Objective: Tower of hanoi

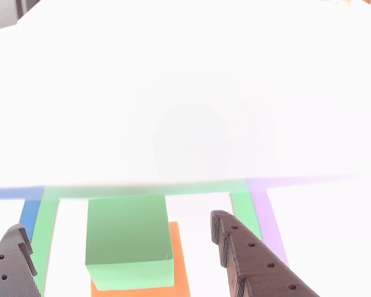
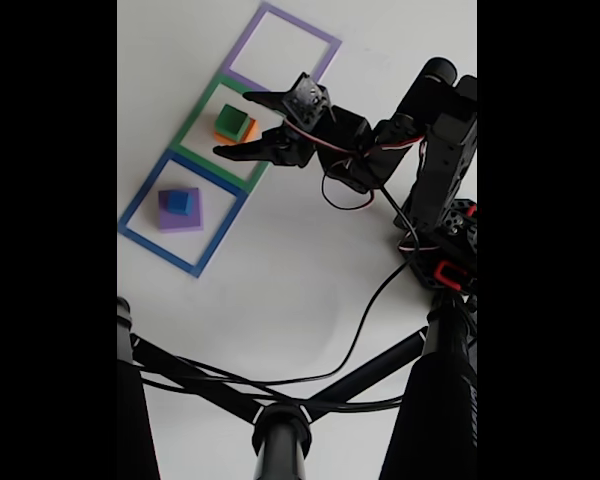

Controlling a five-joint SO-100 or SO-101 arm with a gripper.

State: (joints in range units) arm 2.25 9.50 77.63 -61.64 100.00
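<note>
White counter (image 2: 310, 260) – hand (image 2: 232, 123) spread apart, fingers flanking green block (image 2: 232, 121) atop orange block (image 2: 248, 131) in green square (image 2: 194, 122); blue cube (image 2: 179, 202) sat on purple block (image 2: 180, 217).

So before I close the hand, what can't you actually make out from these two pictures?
- Other view: the upper half is washed out white by glare, so the far table is unreadable.
- Other view: the orange block is mostly covered by the green block and cut by the bottom edge.
- Other view: the hand is cut off below, fingertips only.
- Fixed view: the hand's gap to the green block is too small to judge.
</note>
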